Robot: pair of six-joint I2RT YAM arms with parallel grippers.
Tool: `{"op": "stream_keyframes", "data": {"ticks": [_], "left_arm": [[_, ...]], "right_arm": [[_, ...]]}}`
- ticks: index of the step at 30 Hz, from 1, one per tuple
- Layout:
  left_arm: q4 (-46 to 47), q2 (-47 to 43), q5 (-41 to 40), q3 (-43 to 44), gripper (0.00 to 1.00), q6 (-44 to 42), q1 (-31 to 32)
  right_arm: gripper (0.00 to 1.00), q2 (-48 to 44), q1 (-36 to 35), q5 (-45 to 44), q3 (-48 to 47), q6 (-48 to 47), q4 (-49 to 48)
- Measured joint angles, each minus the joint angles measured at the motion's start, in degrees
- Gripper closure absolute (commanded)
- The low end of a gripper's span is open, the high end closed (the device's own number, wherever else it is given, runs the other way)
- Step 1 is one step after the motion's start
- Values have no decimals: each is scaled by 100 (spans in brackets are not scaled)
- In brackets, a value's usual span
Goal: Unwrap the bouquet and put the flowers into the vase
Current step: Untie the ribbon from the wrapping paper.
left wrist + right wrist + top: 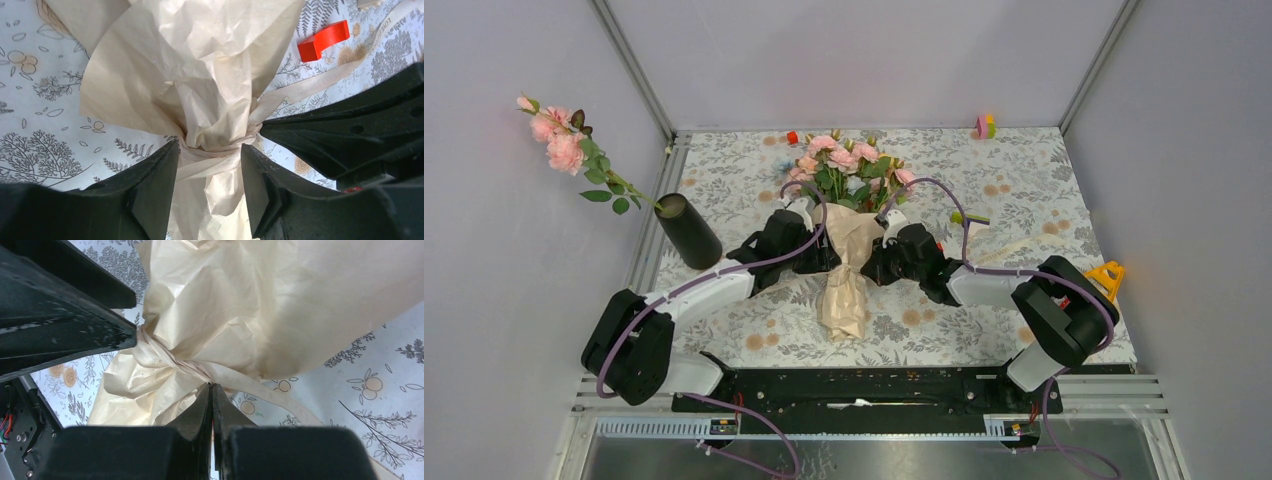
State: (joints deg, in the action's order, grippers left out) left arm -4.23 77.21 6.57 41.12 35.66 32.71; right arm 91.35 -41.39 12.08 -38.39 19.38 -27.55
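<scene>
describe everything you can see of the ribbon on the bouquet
The ribbon is cream woven fabric, wound tightly round the pinched neck of the crinkled kraft paper of the bouquet. One flat tail with printed lettering trails over the floral tablecloth. The jaws of the left gripper are open on both sides of the neck at the band; those of the right gripper are shut on a twisted strand beside it.
</scene>
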Motion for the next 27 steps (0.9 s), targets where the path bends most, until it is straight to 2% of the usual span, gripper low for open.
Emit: {"op": "stream_keyframes", "data": {"ticks": [9,13,27], "left_arm": [[-144,-304,-146,382,46,-861,420],[-170,-275,-144,573,51,-1132,629],[-352,205,-557,726,61,-1163,876]], "right_arm": [[100,-22,0,-201,197,177,-105],[100,-22,0,-205,236,245,-166],[100,-22,0,-201,243,363,-282]]}}
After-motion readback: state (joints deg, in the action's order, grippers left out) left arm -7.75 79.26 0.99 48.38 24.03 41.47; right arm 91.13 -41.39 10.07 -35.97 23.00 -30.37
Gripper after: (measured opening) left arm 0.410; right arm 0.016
